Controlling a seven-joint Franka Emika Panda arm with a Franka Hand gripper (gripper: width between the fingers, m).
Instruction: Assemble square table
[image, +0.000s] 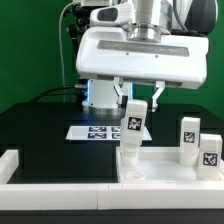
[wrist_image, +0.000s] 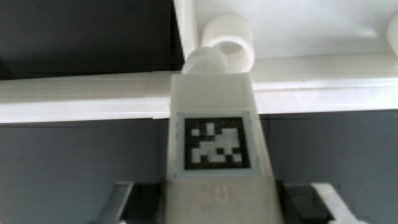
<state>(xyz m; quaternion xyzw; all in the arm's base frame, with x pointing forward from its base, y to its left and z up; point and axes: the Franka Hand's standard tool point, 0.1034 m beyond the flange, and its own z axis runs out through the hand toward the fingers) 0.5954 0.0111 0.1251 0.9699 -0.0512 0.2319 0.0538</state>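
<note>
White boxy wrist housing (image: 140, 58), grey cylindrical arm link (image: 150, 15) above, black cable, tool (image: 140, 97) w/ pale fingers

Wrist view blurred; fingers (wrist_image: 125, 200) cut off at frame edge, so grip on leg (wrist_image: 217, 130) unclear. Square top (image: 165, 165) beneath gripper partly cropped.

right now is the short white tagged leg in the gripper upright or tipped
Upright: the leg stands vertical in the gripper, foot above the tabletop.

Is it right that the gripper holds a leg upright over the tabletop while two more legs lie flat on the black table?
Not quite. The gripper does hold a leg upright over the tabletop, but the exterior view shows the two other legs standing upright at its right.
</note>
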